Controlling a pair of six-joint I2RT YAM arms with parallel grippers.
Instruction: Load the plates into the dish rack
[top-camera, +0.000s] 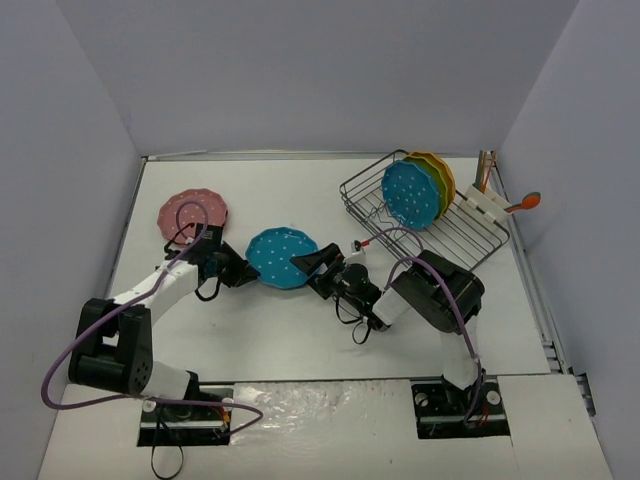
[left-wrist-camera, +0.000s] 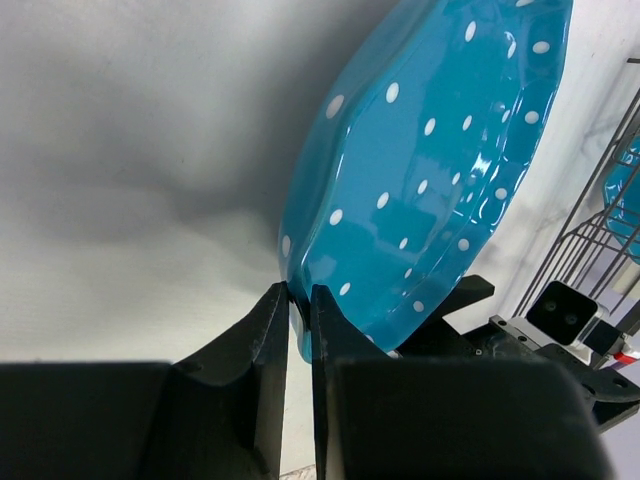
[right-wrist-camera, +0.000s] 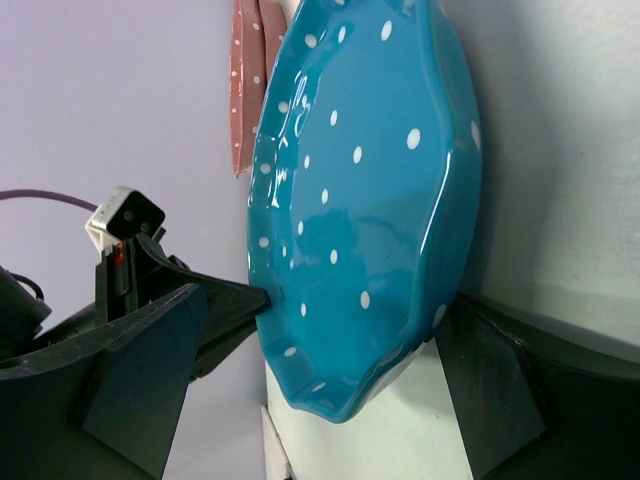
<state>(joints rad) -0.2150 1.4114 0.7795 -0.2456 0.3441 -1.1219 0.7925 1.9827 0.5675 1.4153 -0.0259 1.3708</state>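
One plate (top-camera: 281, 257) is sitting in the middle, with the left gripper (top-camera: 243, 272) at its left rim and the right gripper (top-camera: 310, 268) at its right. Another plate (top-camera: 192, 213) is lying behind, further left — three more plates (top-camera: 412, 193) are standing in the dish rack (top-camera: 470, 235), back right.

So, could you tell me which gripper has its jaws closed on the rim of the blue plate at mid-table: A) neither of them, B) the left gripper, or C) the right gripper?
B: in the left wrist view the left gripper pinches the rim of the blue plate between nearly touching fingers, while the right gripper has its jaws wide on either side of it.
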